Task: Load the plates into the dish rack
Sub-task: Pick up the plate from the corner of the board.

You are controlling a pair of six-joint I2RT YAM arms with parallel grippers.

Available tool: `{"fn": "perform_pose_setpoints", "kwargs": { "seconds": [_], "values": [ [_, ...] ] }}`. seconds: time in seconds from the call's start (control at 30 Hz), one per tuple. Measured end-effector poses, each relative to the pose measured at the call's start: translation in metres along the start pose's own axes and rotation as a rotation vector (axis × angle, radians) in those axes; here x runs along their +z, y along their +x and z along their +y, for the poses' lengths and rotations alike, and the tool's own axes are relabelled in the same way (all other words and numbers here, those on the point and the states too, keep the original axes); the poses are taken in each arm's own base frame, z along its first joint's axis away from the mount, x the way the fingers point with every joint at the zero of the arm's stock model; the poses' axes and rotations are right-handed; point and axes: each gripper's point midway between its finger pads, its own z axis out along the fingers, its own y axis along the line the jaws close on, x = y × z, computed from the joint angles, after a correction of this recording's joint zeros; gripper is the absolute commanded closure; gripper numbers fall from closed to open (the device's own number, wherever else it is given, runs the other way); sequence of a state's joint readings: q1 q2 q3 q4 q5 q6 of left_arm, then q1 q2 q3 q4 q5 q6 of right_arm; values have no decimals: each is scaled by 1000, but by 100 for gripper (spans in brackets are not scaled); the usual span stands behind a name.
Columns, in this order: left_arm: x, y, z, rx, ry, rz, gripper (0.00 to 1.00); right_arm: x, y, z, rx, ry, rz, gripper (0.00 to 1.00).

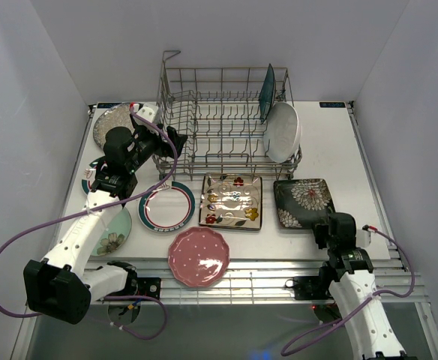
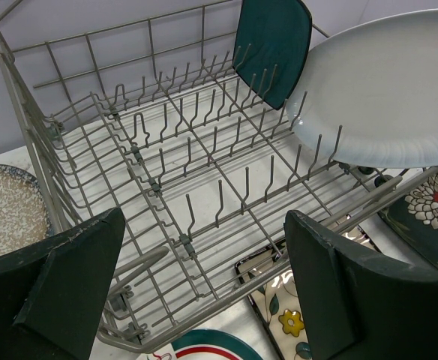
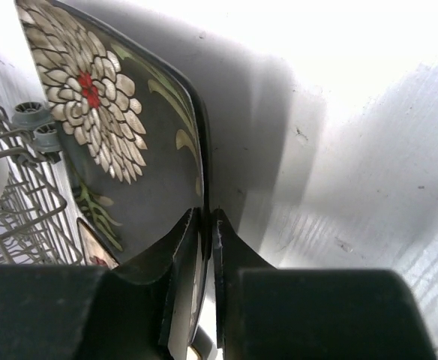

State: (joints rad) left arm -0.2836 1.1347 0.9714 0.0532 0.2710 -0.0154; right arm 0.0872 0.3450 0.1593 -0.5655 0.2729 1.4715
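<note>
Right jaws pinch just the thin rim of the black flower plate point(image 3: 106, 127) near the table's point(image 1: 354, 165) right edge, so it may slip and fall when lifted; left jaws are spread wide.

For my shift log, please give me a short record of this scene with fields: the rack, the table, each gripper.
In rack: teal plate and white oval plate, standing at the right end of the grey wire dish rack
On table: black floral square plate, cream floral square plate, teal-rimmed white round plate, pink scalloped plate, speckled silver round plate
left gripper: open, empty, near rack's front left
right gripper: shut on the black plate's rim
</note>
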Motion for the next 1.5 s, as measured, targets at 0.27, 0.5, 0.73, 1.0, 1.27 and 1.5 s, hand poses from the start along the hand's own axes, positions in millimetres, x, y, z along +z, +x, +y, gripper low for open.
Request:
{"fn": "perform_pose_setpoints", "kwargs": {
  "seconds": [0.27,0.5,0.73,1.0,1.27,1.5],
  "values": [
    [0,0,0,0,0,0,2,-25,-18,17,-17,2,-59,92],
    [0,0,0,0,0,0,2,-39,-30,13,-70,43,-106,92],
    [0,-1,0,1,0,-1,2,-50,-38,19,-109,40,-131,92],
    [-1,-2,0,2,0,-5,2,-68,-51,27,-166,37,-171,92],
    [-1,-2,-1,3,2,-5,2,-102,-77,67,-243,-10,-260,92],
    [-1,-2,-1,3,3,-5,2,-122,-94,90,-298,-29,-327,92]
  ]
}}
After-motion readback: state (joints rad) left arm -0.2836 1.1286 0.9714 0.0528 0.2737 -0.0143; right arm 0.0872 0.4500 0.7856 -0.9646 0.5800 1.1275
